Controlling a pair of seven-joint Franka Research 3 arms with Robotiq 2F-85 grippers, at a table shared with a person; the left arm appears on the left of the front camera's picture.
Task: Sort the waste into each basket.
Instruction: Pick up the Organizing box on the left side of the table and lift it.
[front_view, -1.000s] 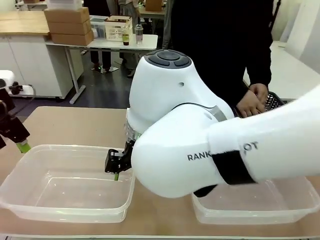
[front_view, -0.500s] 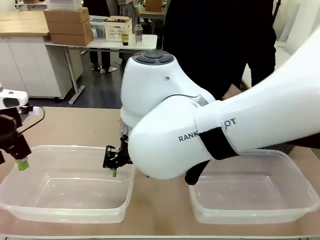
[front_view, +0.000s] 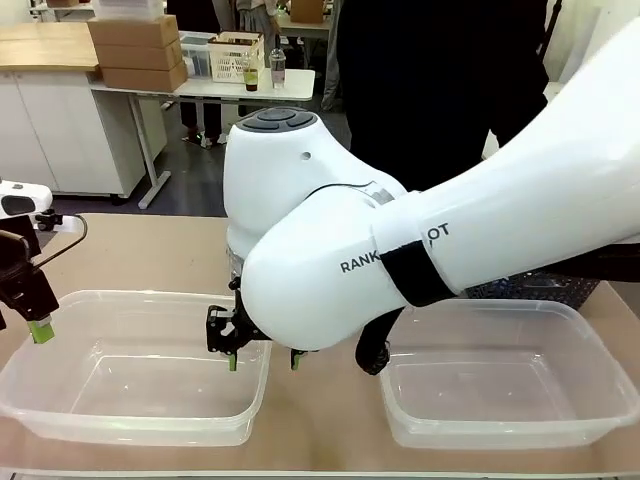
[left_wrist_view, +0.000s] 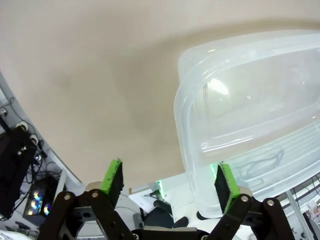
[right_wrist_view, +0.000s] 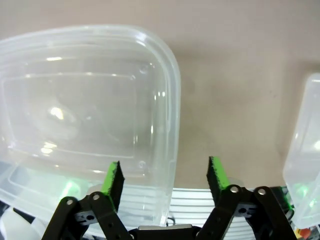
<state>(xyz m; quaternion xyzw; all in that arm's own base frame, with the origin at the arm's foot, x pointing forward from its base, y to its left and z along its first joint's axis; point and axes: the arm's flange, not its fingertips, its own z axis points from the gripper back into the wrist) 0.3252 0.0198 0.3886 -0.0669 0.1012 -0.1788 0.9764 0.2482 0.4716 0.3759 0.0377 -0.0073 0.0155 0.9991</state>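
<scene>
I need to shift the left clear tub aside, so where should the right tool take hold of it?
Grip the left tub's short right end wall from above, one finger inside, one outside. The right tool hangs open straddling that edge, and the tub looks empty.

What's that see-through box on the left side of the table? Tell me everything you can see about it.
It is a clear, colourless rectangular plastic tub with rounded corners and a rolled rim, standing upright on the tan table, open at the top. Nothing shows inside it. The right gripper, open, hangs over its right wall, one green-padded finger inside and one outside. The left gripper, also open, straddles its left end. Whether either touches the plastic cannot be told.
</scene>
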